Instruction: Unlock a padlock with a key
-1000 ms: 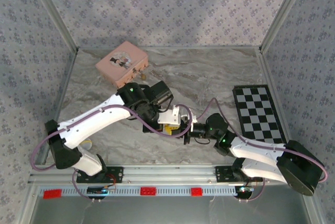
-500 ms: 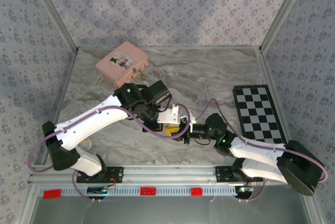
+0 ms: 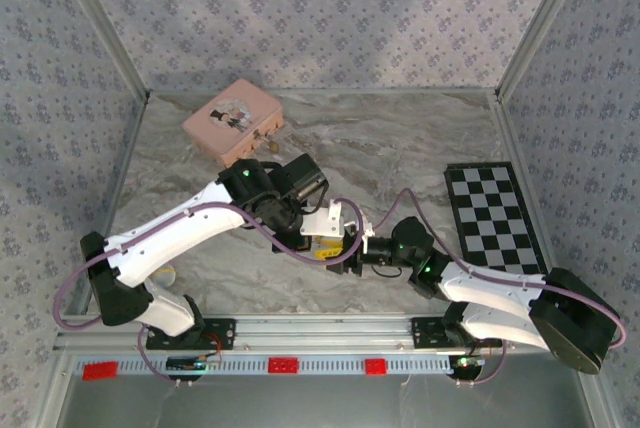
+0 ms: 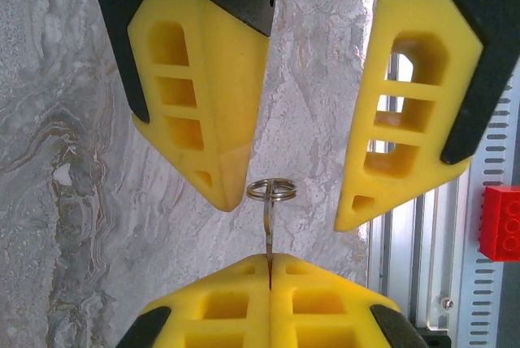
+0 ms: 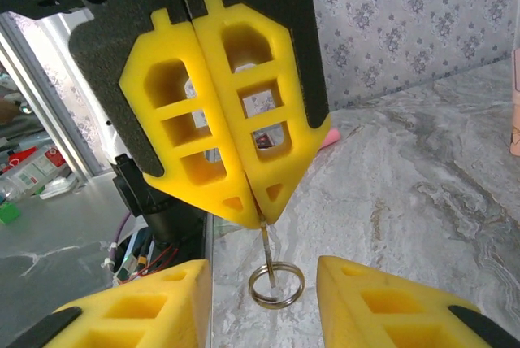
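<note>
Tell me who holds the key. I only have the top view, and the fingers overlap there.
Observer: The left gripper; its fingers are shut on the key blade.
Operator: And the other one?
Observer: The right gripper is open, one finger on either side of the key's ring end, with a gap each side.
Operator: Key angle?
Observer: It sticks straight out of the left fingertips, ring end farthest out.

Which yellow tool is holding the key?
The left tool: it is pinched shut on the key, while the right tool stands open on either side of it.
</note>
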Motion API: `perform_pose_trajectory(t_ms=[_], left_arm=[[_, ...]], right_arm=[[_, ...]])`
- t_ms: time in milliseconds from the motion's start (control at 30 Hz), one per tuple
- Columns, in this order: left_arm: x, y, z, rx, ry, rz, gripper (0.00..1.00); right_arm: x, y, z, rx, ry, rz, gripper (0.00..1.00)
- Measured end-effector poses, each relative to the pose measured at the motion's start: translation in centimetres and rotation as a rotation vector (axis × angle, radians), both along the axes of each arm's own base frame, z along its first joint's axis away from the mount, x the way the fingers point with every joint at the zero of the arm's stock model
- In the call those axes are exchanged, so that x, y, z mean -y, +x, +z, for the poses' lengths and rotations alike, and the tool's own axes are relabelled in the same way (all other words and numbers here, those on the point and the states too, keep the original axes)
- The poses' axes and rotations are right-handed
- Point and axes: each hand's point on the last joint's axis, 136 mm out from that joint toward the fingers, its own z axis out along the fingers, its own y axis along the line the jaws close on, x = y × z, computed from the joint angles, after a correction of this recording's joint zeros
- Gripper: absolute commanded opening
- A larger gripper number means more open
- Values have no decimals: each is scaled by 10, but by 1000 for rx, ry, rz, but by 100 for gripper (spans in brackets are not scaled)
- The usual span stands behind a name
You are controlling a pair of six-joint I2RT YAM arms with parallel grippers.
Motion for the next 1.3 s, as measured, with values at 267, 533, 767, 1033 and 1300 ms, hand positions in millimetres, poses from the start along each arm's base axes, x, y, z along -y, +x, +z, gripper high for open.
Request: perform_pose_trajectory(t_ms=[267, 533, 767, 1033, 1300], left_arm=[[-2, -1, -4, -7, 12, 0, 0], [-2, -1, -6, -9, 14, 0, 0], [-2, -1, -6, -8, 14, 1, 0], [1, 0, -4, 1, -8, 0, 0], [-1, 0, -6, 3, -7, 1, 0]], right_arm=[[0, 4, 1, 0, 5, -21, 29], [2, 8, 4, 6, 12, -50, 21], [2, 7, 4, 7, 12, -46, 21], [1, 7, 1, 1, 4, -45, 19], [1, 5, 0, -1, 0, -36, 6]])
